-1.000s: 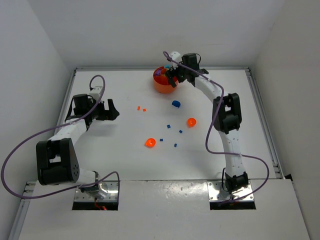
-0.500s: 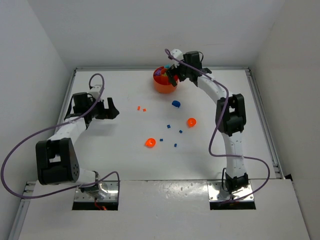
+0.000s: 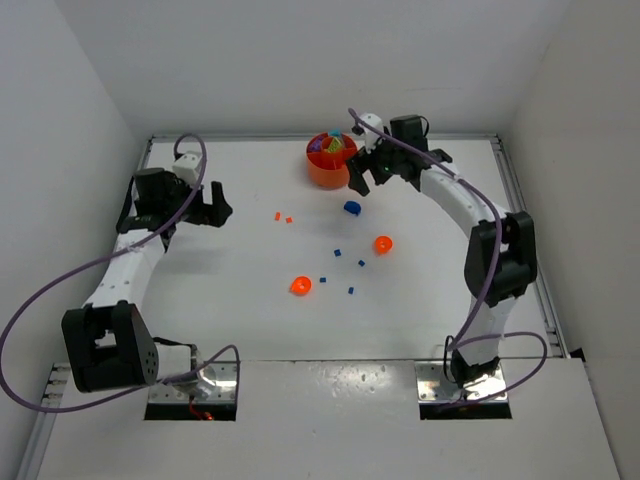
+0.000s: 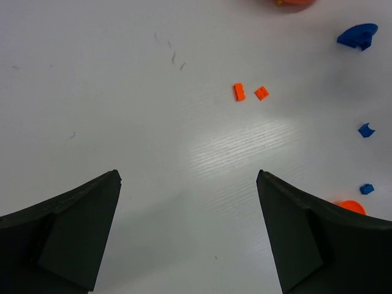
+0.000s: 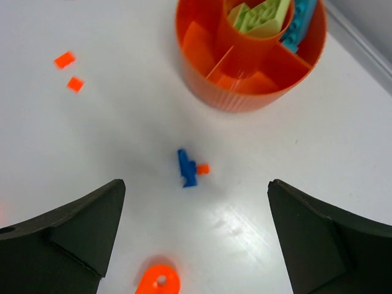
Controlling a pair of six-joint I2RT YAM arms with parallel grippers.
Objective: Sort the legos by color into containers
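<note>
Far left, the left gripper [image 3: 221,205] hangs over bare table [image 3: 230,300] with its jaws spread as wide as they go and nothing in them. Its wrist view looks ahead at two tiny orange pieces [image 4: 239,92] lying side by side. Mid-table is the loose stuff: little blue squares [image 3: 338,252], one rounded orange piece [image 3: 301,286] and another [image 3: 383,243]. Further along is the orange dish [image 3: 325,172] near the back wall, with lime bricks [image 5: 260,15] in its centre cup and cyan ones [image 5: 300,27] in an outer section. Just right of the dish is the right gripper [image 3: 362,175], also wide open and empty, looking down at a blue piece [image 5: 187,168] with a tiny orange bit [image 5: 203,168] touching it. So I'd say sorting is partway through and we're between picks. The next move looks like dropping onto that blue piece, with the fingers straddling it cleanly so the orange bit doesn't come along. I can't spot any logos or readable text.
</note>
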